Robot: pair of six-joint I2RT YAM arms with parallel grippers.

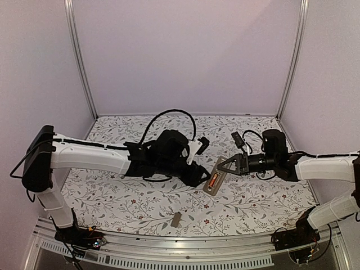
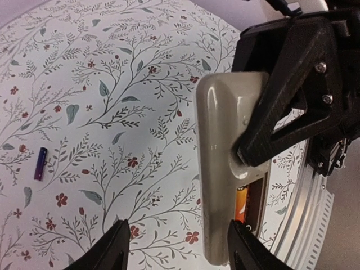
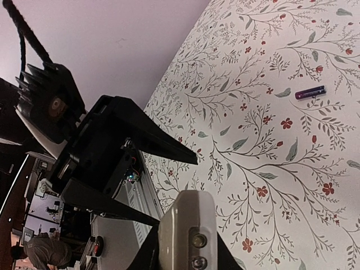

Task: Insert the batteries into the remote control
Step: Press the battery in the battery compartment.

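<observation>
The remote control (image 1: 213, 179) is held above the table, grey-beige back up, with my right gripper (image 1: 221, 167) shut on its far end. One orange-red battery (image 2: 241, 205) lies in the open recess, and the slot beside it looks dark. In the left wrist view the right gripper's black fingers (image 2: 292, 95) clamp the remote control (image 2: 216, 163). My left gripper (image 2: 181, 248) is open, its fingertips straddling the remote's near end without touching it. In the right wrist view the remote's end (image 3: 185, 230) sits between my right gripper's (image 3: 185, 256) fingers.
A small purple cylinder (image 2: 40, 163) lies loose on the flowered tablecloth, also in the right wrist view (image 3: 311, 93). A flat grey cover plate (image 1: 176, 219) rests near the front edge. The metal rail (image 1: 185, 247) runs along the table front.
</observation>
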